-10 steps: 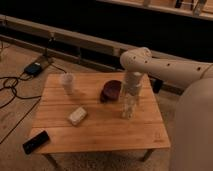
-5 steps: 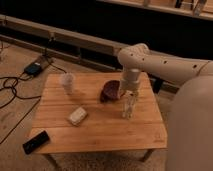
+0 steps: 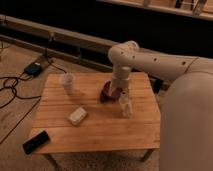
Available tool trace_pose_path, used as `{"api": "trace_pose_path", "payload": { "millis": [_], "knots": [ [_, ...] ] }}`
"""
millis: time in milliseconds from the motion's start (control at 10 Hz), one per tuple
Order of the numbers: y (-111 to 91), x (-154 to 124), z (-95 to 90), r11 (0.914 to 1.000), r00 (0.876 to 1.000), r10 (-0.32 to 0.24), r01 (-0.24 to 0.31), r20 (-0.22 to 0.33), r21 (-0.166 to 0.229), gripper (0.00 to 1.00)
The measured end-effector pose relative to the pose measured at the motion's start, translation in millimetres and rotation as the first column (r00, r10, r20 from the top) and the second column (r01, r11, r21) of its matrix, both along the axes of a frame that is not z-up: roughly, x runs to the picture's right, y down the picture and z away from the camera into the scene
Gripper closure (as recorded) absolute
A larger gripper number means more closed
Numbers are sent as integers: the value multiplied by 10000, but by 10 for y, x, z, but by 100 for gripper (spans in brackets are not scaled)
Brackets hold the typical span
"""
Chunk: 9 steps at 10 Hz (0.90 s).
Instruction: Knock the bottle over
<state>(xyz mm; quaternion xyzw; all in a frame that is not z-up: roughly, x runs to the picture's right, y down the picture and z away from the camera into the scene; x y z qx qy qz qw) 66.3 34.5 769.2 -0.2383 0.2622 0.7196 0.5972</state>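
1. Wooden table (image 3: 90,132) is standing on a pale floor, dark wall behind; cables and a black box (image 3: 34,68) are lying at the left.
2. White arm is reaching down over a dark bowl (image 3: 107,92); the gripper (image 3: 119,92) is hanging just beside the bottle (image 3: 125,105); whether it is open or closed I cannot tell.
3. Bottle is standing upright right of the bowl; a cup (image 3: 67,83), whitish block (image 3: 77,116) and black device (image 3: 36,141) are sitting well apart.

the bottle (image 3: 125,105), small, slim and clear-whitish, stands upright on the wooden table's right half, just below and slightly right of the gripper (image 3: 118,93), which hangs right by its top.
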Motion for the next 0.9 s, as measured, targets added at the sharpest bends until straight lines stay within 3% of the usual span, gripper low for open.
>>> {"api": "trace_pose_path", "payload": {
  "millis": [200,400,900],
  "knots": [
    [-1,-211,-27,10000,9989,62,-59,461,-80,35],
    [12,-275,-25,9999,9983,-16,22,586,-117,35],
    [-3,-125,62,9995,9995,-229,224,233,224,35]
  ]
}}
